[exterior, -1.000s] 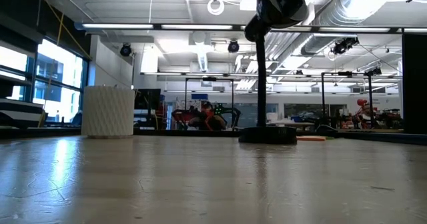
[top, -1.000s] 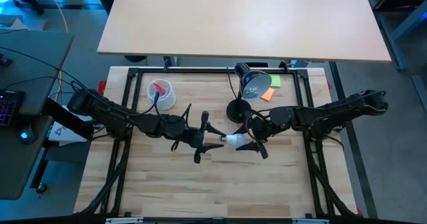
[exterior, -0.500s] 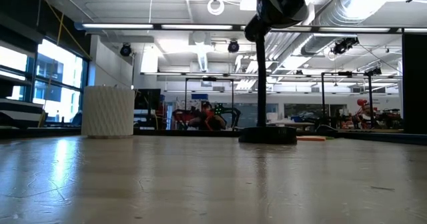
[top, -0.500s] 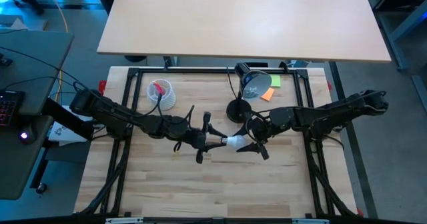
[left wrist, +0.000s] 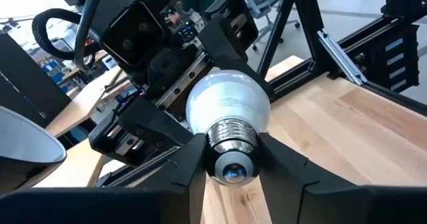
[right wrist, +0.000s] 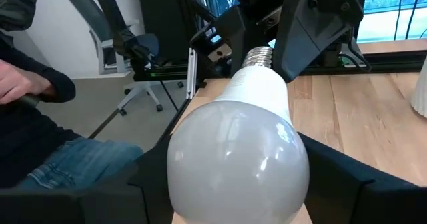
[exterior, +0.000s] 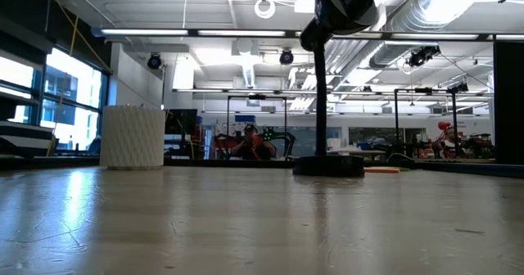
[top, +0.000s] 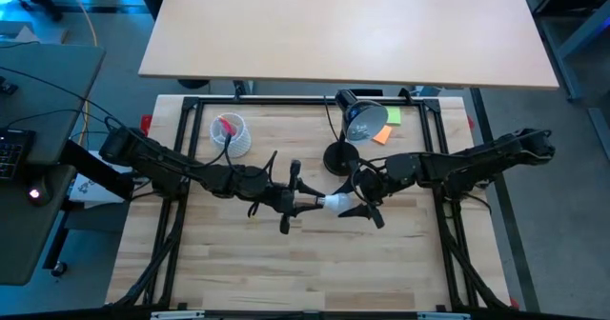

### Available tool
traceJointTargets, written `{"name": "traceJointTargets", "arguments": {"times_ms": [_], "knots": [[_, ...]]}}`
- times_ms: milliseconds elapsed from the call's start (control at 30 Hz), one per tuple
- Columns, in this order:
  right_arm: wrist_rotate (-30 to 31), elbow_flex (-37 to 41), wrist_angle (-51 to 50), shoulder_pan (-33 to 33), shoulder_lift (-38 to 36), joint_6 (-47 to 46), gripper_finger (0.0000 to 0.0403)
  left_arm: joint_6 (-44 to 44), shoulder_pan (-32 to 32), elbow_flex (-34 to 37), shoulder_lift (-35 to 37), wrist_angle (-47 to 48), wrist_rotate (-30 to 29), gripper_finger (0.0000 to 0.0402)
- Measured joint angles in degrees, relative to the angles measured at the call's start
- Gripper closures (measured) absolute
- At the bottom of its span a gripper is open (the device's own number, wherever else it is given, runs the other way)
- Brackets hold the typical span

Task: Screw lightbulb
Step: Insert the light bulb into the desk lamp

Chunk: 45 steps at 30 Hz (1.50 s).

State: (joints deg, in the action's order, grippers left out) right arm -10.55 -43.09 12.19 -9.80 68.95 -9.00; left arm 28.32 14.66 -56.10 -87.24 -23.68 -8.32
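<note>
At centre frame of the high view, the lightbulb (top: 333, 203) is held between both grippers: right gripper (top: 359, 206) clamped on the frosted globe, left gripper (top: 303, 204) closed around the screw base (left wrist: 230, 146). Black desk lamp (top: 355, 130) noted just above.

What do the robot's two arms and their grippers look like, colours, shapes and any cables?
Both arms are matte black, built of jointed segments. The left arm carries looping black cables near its wrist, and the right arm has a cable loop too. The left gripper and the right gripper each end in two flat, angular black fingers. No markings can be made out.
</note>
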Motion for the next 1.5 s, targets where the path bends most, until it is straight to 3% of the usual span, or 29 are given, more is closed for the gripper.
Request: {"name": "traceJointTargets", "arguments": {"times_ms": [300, 567, 967, 1100, 1267, 1367, 1500], "knots": [[0.41, -0.02, -0.15, 0.36, -0.04, -1.48, 0.0096, -0.43, 0.98, 0.00, 0.09, 0.36, -3.12, 0.0301], [3.37, -0.11, -4.30, 2.89, -0.04, -1.06, 0.0090, -1.78, 2.70, 0.02, 3.48, 6.63, -9.31, 0.0302], [16.75, -0.09, -10.93, 2.60, -3.17, 1.39, 0.0089, -6.94, 3.14, 0.83, 11.18, 16.23, -14.22, 0.0303], [26.26, -0.09, -17.11, 0.14, -8.40, 1.45, 0.0089, -9.38, 2.29, 8.78, 15.70, 7.11, -15.58, 0.0303], [37.06, -0.09, -14.80, -6.01, -10.54, 9.86, 0.0089, -13.70, -0.64, 22.26, 19.14, -18.63, -10.85, 0.0303], [38.20, -0.04, -7.13, -9.44, -6.24, 20.66, 0.0089, -17.81, -3.27, 27.69, 19.11, -32.44, -4.33, 0.0303], [32.72, -0.02, 5.77, -10.64, 0.46, 39.68, 0.0089, -22.98, -6.40, 30.81, 19.09, -41.29, 3.43, 0.0303]]}}
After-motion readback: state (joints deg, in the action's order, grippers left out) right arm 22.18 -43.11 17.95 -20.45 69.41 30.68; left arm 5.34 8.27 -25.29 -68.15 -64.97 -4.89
